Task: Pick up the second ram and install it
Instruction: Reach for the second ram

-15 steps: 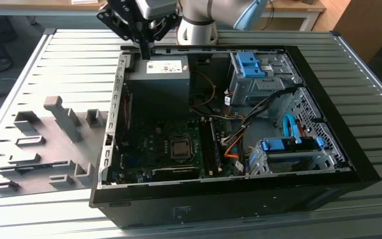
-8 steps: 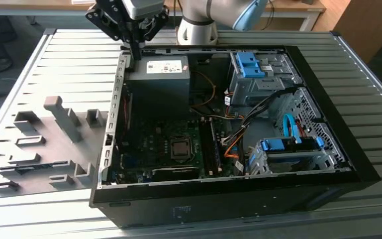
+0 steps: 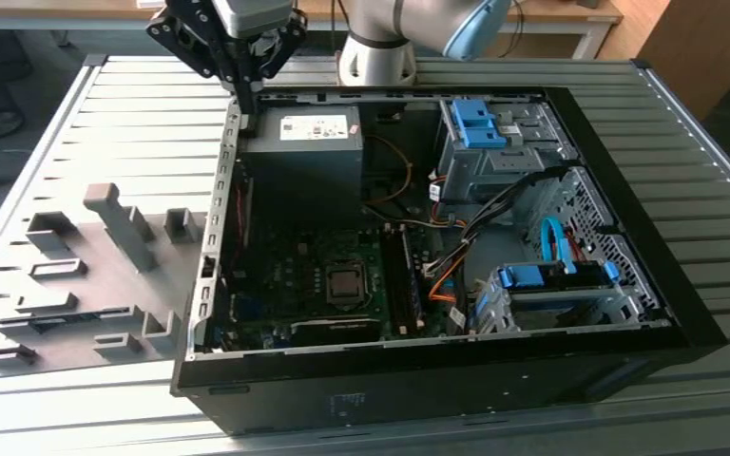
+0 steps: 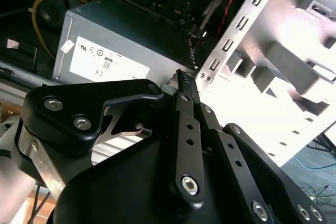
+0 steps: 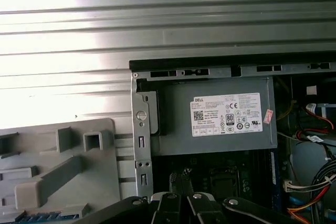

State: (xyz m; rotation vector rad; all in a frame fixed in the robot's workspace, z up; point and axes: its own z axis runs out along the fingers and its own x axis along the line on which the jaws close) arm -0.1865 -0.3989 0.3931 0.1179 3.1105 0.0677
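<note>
My gripper (image 3: 248,103) hangs shut with nothing between its fingers, just above the far left wall of the open computer case (image 3: 213,285), next to the grey power supply (image 3: 301,161). In both wrist views its black fingers (image 4: 185,90) meet at the tips (image 5: 178,178). The second ram (image 5: 29,217) is a thin blue-green strip lying in the grey fixture tray (image 5: 63,161), well away from the gripper. In the exterior view that strip (image 3: 38,323) lies near the tray's front, left of the case. The memory slots (image 3: 397,285) run beside the processor on the motherboard.
The case lies on its side on a slatted metal table (image 3: 669,114). Blue drive-bay latches (image 3: 479,123), a curved blue cable (image 3: 553,242) and loose wires fill the case's right half. The fixture tray (image 3: 99,275) carries upright posts and blocks.
</note>
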